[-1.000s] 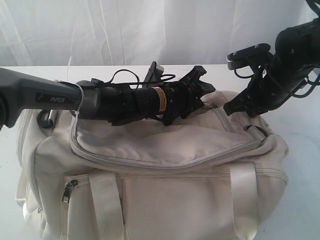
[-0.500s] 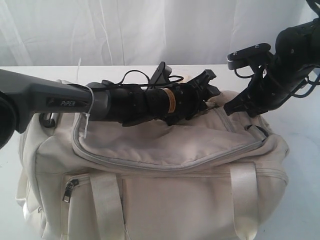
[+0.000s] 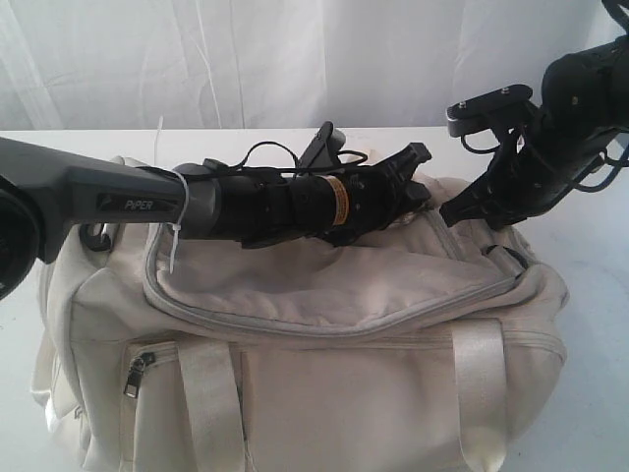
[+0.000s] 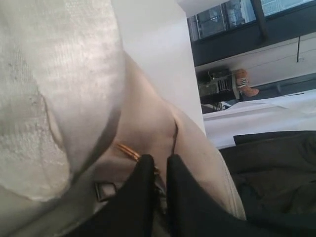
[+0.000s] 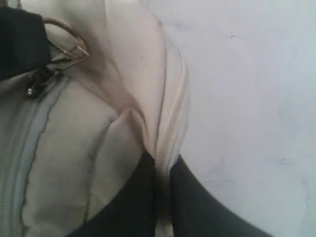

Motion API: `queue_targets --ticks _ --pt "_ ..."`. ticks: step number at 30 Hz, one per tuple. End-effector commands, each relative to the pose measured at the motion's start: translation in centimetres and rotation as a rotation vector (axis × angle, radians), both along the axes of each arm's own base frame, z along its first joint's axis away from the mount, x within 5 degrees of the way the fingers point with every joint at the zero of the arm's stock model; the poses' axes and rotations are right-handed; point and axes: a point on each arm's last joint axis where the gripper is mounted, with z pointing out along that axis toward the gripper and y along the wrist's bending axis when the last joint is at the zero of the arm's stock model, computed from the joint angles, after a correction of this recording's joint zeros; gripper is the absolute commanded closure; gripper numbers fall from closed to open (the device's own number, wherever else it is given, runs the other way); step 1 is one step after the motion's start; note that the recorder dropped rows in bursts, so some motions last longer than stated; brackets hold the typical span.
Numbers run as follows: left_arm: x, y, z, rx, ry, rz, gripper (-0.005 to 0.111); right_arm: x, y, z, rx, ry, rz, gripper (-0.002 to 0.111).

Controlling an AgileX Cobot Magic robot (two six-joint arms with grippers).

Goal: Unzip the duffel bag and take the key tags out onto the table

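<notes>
The duffel bag [image 3: 324, 364] lies on the table [image 3: 590, 285], directly beneath both grippers, with its grey zipper [image 3: 295, 324] closed along the top flap. The left gripper [image 3: 421, 172] reaches across the bag's top, its fingers drawn almost together just short of a gold ring [image 4: 127, 149]. Whether anything is caught between them cannot be told. The right gripper [image 3: 464, 211], just beside the left one's tip, pinches a fold of the bag's end seam.
</notes>
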Motion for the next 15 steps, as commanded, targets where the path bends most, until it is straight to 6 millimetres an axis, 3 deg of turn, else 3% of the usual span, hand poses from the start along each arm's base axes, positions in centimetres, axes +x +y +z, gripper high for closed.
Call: queue_targets --ticks 1,5,12,15 --pt "-1.1 1.3 -9.2 0.214 0.197 0.065 0.104 -0.1 -0.4 -0.4 -0.011 0.021 -0.007 0.108" --pt "0.0 2.2 -8.8 0.153 0.187 0.056 0.107 -0.2 -0.4 0.4 -0.003 -0.001 -0.007 0.108" --pt "2.0 4.0 -7.5 0.003 0.136 0.005 0.107 -1.4 -0.7 5.3 0.079 -0.167 0.001 0.108" --pt "3.1 5.3 -6.4 -0.113 0.063 -0.053 0.107 -1.9 -0.9 6.5 0.087 -0.197 0.008 0.108"
